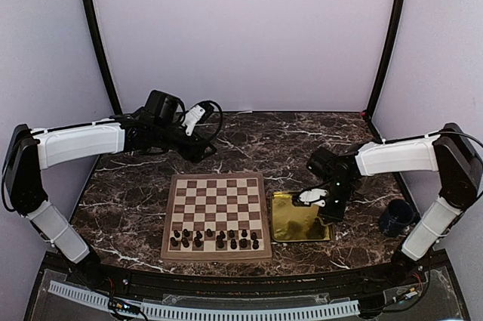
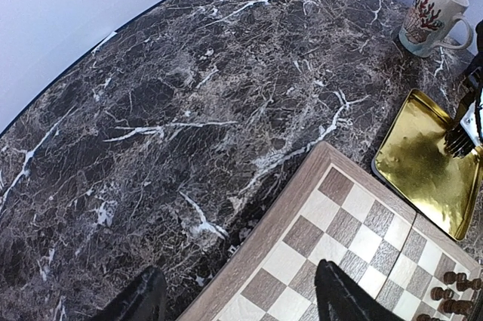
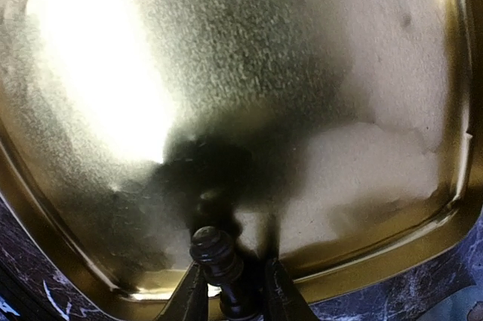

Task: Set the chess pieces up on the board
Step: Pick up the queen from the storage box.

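Progress near end, by look: chess pieces (image 1: 215, 239) stood in two rows at 6 o'clock edge of board (image 1: 217, 200); far squares bare. Right tool (image 3: 234, 268) hung over gold tray (image 1: 290, 223) at 3 o'clock of board, one dark piece (image 3: 215, 249), likely last to place, between fingers (image 3: 192, 294); clamped or slack, could not tell. Left tool (image 2: 238, 266) gaped wide, empty, above worktop (image 2: 189, 109) at 11 o'clock, beyond board corner.

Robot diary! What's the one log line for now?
left gripper: open, empty | right gripper: around one chess piece over gold tray, grip unclear | other pieces: near rows of board
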{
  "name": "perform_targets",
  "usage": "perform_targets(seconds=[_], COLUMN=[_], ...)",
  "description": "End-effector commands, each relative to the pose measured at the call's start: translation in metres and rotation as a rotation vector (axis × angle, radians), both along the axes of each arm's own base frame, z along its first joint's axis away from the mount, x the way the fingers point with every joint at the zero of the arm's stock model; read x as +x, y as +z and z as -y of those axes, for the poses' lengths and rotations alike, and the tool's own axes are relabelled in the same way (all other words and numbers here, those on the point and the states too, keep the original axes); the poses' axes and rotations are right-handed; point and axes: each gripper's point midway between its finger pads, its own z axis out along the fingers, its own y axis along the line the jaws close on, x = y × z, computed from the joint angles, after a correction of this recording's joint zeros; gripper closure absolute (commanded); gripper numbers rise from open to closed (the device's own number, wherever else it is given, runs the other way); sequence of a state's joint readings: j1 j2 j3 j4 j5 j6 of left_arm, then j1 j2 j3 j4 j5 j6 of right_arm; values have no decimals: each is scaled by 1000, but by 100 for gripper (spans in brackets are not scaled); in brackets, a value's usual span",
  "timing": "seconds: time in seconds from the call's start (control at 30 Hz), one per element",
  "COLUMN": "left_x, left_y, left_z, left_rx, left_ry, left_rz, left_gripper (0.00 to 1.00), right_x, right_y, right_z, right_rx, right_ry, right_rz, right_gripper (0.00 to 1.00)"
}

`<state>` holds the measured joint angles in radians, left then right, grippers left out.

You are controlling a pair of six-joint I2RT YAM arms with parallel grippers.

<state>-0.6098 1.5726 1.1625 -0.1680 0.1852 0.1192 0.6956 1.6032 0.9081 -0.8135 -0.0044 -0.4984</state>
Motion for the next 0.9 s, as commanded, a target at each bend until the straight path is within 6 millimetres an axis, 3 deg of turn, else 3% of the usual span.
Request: perform_targets(seconds=[0.0, 0.2, 0.43, 0.87], left_x=[-1, -3, -14, -63], left_y=[10, 9, 16, 41], left_z=[5, 6, 16, 59], left_rx=[-25, -30, -87, -293], left_ry=[-17, -27, -106, -306], left_rz=[-3, -6, -8, -49], left_gripper=[30, 31, 31, 33], right_x=[0, 4, 14, 31], right_y=[-12, -15, 11, 95], right_z=[0, -7, -42, -126], right_rx=[-35, -8, 169, 587], right_ry=[43, 53, 49, 121], right_rz=[16, 30, 54, 77], right_gripper=[75, 87, 94, 96])
